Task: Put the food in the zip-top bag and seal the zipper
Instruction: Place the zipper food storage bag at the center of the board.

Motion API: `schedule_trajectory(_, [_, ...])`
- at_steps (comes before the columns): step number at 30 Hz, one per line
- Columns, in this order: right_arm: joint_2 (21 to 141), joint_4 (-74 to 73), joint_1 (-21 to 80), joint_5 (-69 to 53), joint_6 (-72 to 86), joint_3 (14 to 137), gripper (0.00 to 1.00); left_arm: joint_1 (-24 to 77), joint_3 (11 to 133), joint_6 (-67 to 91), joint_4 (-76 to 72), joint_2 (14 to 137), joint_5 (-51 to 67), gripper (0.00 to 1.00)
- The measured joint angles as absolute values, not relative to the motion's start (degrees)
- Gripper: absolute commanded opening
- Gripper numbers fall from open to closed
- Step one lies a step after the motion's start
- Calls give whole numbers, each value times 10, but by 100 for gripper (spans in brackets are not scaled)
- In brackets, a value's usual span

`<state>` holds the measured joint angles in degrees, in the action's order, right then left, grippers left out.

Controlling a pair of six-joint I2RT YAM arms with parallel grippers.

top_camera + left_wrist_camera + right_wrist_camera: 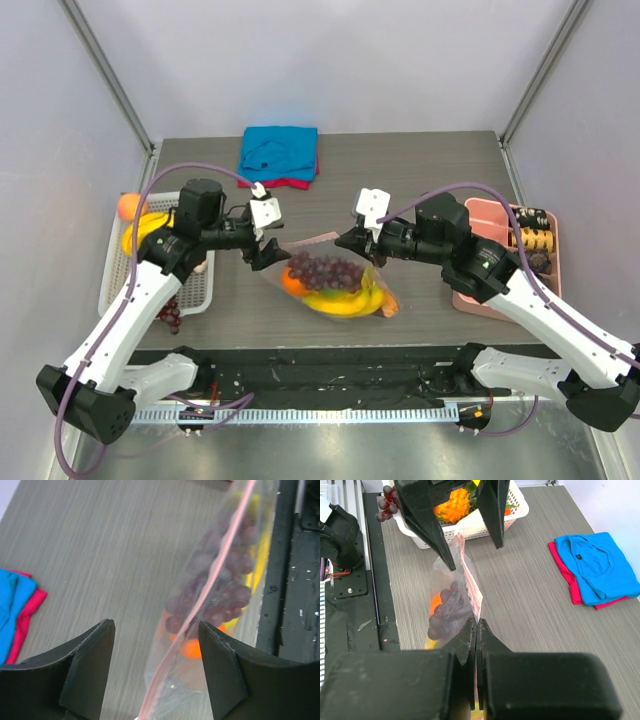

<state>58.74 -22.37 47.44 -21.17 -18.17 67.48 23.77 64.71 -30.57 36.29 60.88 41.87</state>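
You're clenching the zipper (217, 565) end in your right pincer (476, 626). Your left pincer (155, 627) is straddling it, released. Closing crooked risks gaps.

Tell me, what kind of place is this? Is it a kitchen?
Probably a robot lab booth, not a kitchen: plain white walls box in one table, a left arm and a right arm are bolted at its near edge, working on a zip-top bag of food.
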Motion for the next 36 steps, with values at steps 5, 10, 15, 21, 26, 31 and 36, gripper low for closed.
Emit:
schedule_trajectory(5, [587, -216, 474, -205, -180, 673, 1, 277, 655, -296, 381, 635, 433, 0])
schedule_trajectory(10, [587, -196, 474, -181, -173, 659, 20, 283, 693, -257, 401, 684, 423, 0])
schedule_trajectory(15, [582, -173, 474, -144, -133, 647, 79, 276, 750, -215, 405, 724, 378, 0])
schedule_trajectory(21, [566, -157, 474, -63, -103, 647, 100, 268, 912, -227, 423, 845, 310, 0])
schedule_trajectory(26, [560, -147, 474, 5, -101, 649, 100, 261, 984, -260, 423, 922, 264, 0])
schedule_trajectory(31, [551, -146, 474, 44, -102, 651, 100, 263, 961, -271, 422, 934, 247, 0])
schedule_trajectory(36, [541, -145, 471, 65, -103, 651, 99, 298, 844, -254, 412, 887, 251, 0])
